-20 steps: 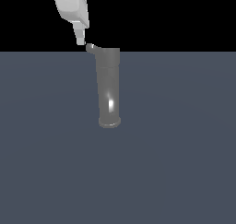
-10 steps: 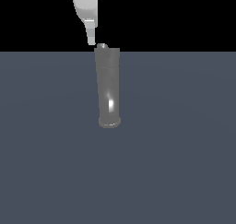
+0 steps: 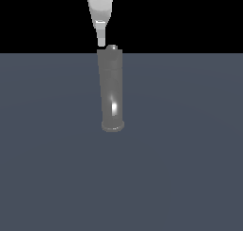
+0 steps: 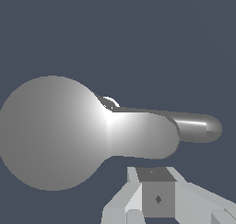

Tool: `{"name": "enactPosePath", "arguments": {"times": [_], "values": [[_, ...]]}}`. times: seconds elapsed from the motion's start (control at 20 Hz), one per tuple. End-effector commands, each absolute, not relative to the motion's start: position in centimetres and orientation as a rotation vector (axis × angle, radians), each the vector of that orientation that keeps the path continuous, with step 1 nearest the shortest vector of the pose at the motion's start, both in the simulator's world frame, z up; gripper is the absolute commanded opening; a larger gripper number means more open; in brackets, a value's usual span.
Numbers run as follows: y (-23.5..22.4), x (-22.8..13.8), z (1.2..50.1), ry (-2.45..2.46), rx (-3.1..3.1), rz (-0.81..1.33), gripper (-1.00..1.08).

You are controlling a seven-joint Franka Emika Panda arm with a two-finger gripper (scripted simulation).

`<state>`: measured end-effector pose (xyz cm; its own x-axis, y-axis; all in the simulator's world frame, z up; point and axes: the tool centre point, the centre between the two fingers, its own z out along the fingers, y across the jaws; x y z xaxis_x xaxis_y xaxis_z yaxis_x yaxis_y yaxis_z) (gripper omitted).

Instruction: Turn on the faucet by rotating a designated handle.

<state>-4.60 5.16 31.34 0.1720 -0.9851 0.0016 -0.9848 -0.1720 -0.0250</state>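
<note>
The gripper (image 3: 101,41) runs off the exterior view's upper edge, its jaw spacing unreadable. In that view the handle (image 3: 112,47) shows only as a small bump atop the faucet (image 3: 111,90).

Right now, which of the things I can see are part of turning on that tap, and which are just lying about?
Part of the job:
- faucet, the tall grey cylinder
- handle, the lever jutting from its cap
- gripper, right above the cap

Just there:
- dark grey floor, nothing else lying on it
</note>
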Motion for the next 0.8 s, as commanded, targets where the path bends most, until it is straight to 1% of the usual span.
{"name": "enactPosePath", "arguments": {"times": [0.0,0.4,0.45,0.5,0.75], "values": [[0.9,-3.7,30.6,2.085,-2.336,-0.017,-1.00],[-3.7,-2.1,29.9,2.128,-2.311,0.000,-1.00],[-3.7,-2.1,29.9,2.128,-2.311,0.000,-1.00],[1.0,-1.8,31.4,2.028,-2.370,-0.030,-1.00],[-0.2,-0.4,31.1,2.051,-2.357,-0.024,-1.00]]}}
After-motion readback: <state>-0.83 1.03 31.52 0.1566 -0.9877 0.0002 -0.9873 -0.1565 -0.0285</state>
